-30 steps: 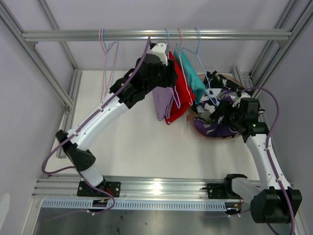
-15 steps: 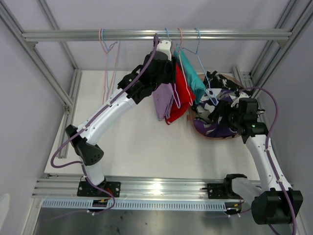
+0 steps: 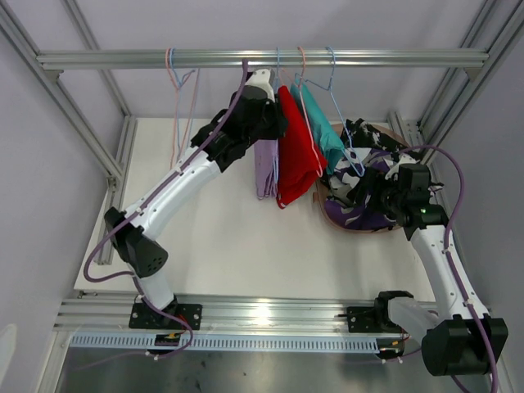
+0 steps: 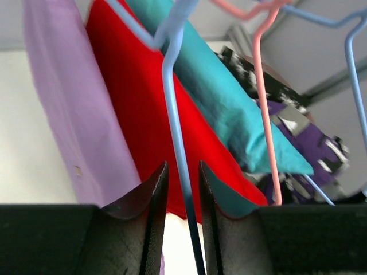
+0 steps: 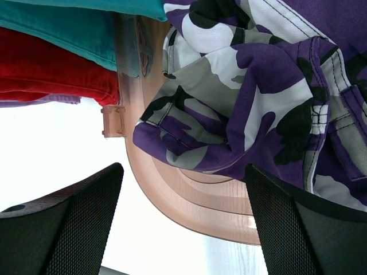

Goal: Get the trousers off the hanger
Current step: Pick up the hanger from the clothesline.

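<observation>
Three trousers hang on wire hangers from the rail: lilac (image 3: pixel 266 168), red (image 3: pixel 296 155) and teal (image 3: pixel 325 129). My left gripper (image 3: pixel 264 82) is raised just under the rail beside them. In the left wrist view its jaws (image 4: pixel 183 163) stand narrowly apart around the blue hanger wire (image 4: pixel 174 103), with a thin gap on each side. The lilac (image 4: pixel 63 103), red (image 4: pixel 137 114) and teal (image 4: pixel 229 109) trousers hang beyond it. My right gripper (image 3: pixel 372 192) (image 5: pixel 183 167) is wide open and empty over the basket rim (image 5: pixel 189 200), close to the purple-and-white trousers (image 5: pixel 258 86).
The tan basket (image 3: pixel 399 133) at the right holds the purple-and-white trousers (image 3: pixel 360 214) and a black speckled pair (image 3: pixel 368 135). Two bare hangers (image 3: pixel 176 90) hang at the rail's left end. A pink hanger (image 4: pixel 264 114) and another blue hanger (image 4: pixel 355 86) hang to the right. Frame posts stand on both sides.
My left gripper has narrowed around the blue hanger wire and shifted slightly. The hanging trousers have swung and now hang straighter. The right arm has not moved.
</observation>
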